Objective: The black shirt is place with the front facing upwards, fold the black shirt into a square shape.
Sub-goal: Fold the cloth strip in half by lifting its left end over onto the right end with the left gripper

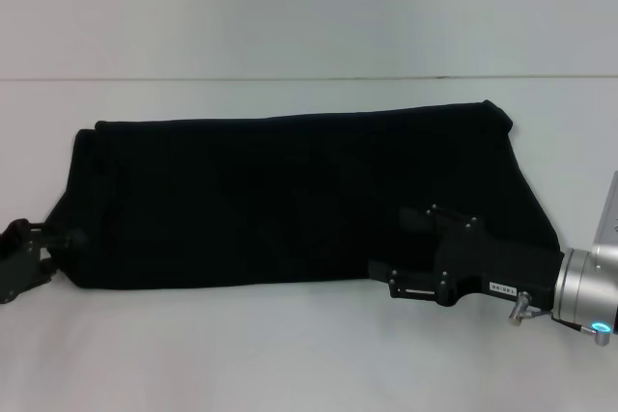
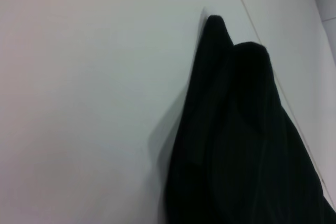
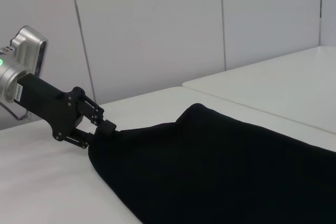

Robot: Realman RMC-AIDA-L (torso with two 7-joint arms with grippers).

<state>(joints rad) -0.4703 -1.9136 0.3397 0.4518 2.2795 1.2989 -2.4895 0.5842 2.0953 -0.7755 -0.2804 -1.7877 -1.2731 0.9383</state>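
My head and right wrist views show my left gripper (image 3: 102,129) closing on the black shirt (image 1: 290,200), a long folded band; my right gripper's (image 1: 386,277) state is unclear.

One black shirt (image 1: 280,200) is lying on one white table (image 1: 290,354), folded into a long band, and two grippers are showing: the left gripper (image 1: 29,256) is sitting at the shirt's left end, and the right gripper (image 1: 391,277) is sitting at its near right edge. One joint line (image 1: 309,78) is crossing the table

Black boxy right end effector (image 1: 410,256) on silver wrist with cyan light
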